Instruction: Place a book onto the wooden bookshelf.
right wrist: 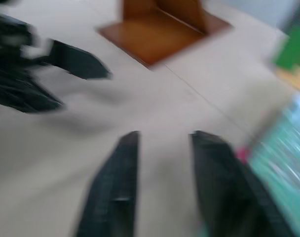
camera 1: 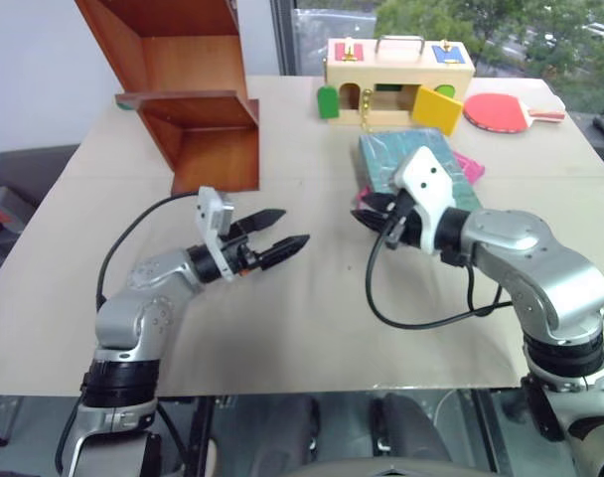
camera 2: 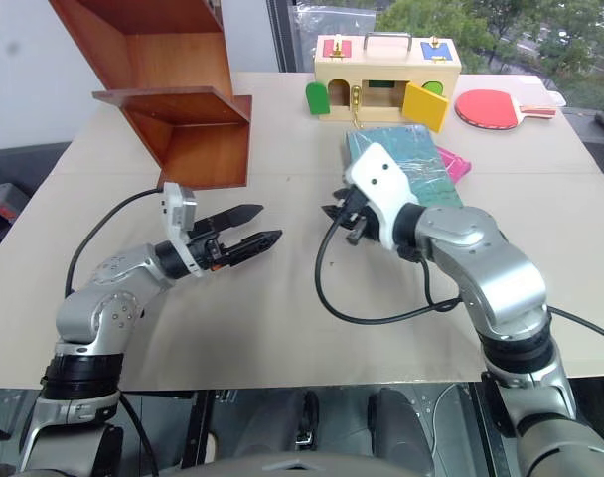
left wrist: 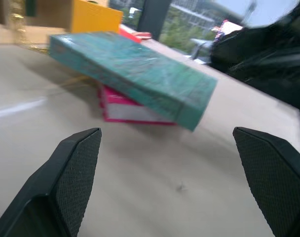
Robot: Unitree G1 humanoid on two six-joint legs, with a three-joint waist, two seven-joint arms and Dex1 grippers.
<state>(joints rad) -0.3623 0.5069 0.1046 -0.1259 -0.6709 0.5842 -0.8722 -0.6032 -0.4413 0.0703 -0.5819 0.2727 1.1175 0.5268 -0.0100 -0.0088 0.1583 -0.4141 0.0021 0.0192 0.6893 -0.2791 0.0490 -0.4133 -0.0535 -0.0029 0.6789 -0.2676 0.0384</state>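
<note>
Left wrist view gives the clearest look at the book [left wrist: 135, 74]: a thick teal-green volume with a glossy cover, lying tilted, one end propped on a thinner pink book [left wrist: 125, 108] beneath it and its near corner hanging just over the table [left wrist: 155, 197]. From the head views the book [camera 1: 411, 159] sits toward the far right of the table, just in front of a pale wooden box [camera 1: 398, 84] with coloured doors, with a red paddle [camera 1: 501, 111] off to the box's right.

The right gripper [camera 2: 344, 217] hovers just at the book's near edge, not holding it. Its two black fingers [right wrist: 120, 192] stand partly apart with nothing between them. The left gripper [camera 1: 279, 241] is near the middle of the table, pointing across toward the book, its fingers spread wide and empty; in its own wrist view the pads [left wrist: 71, 177] frame the book from a little way off.

The bookshelf [camera 1: 188, 94], reddish-brown with open compartments, stands at the far left, well apart from the book and with no book in the compartments that show. So by my reading the task is barely begun: the book is not grasped or lifted, and the whole carry and placement remain.

The left wrist view reveals the tilt of the book and the pink book's pale page edges, which the head views largely hide behind the right arm. The right wrist view shows the shelf's base board [right wrist: 165, 32] and the other gripper's fingers opposite.
</note>
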